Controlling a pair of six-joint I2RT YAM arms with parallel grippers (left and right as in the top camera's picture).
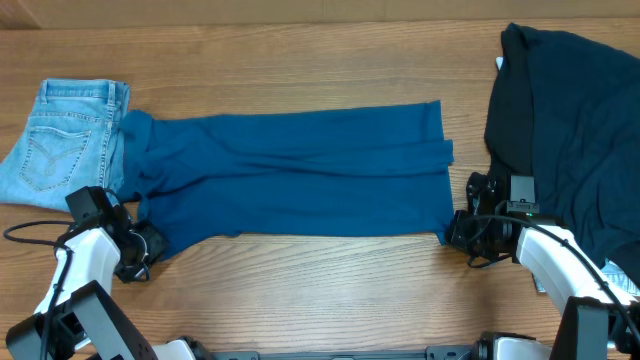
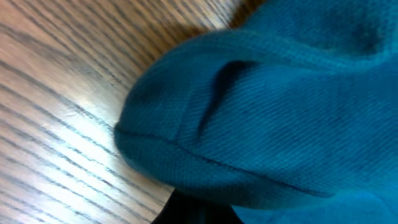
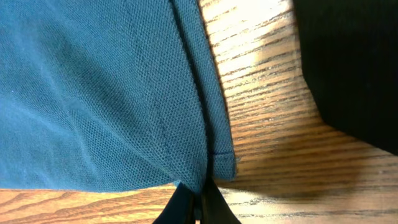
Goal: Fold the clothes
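- Right wrist view alone shows right jaws pinching the blue top (image 3: 106, 93) at its hem.
- State of left jaws: shut.
- Overhead: left arm (image 1: 82, 250) and right arm (image 1: 548, 250) reach low to its near corners.

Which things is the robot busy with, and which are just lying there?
Busy with: blue top, pinched at one corner by the right gripper; left gripper at the other end.
Just lying there: jeans; dark navy garment.
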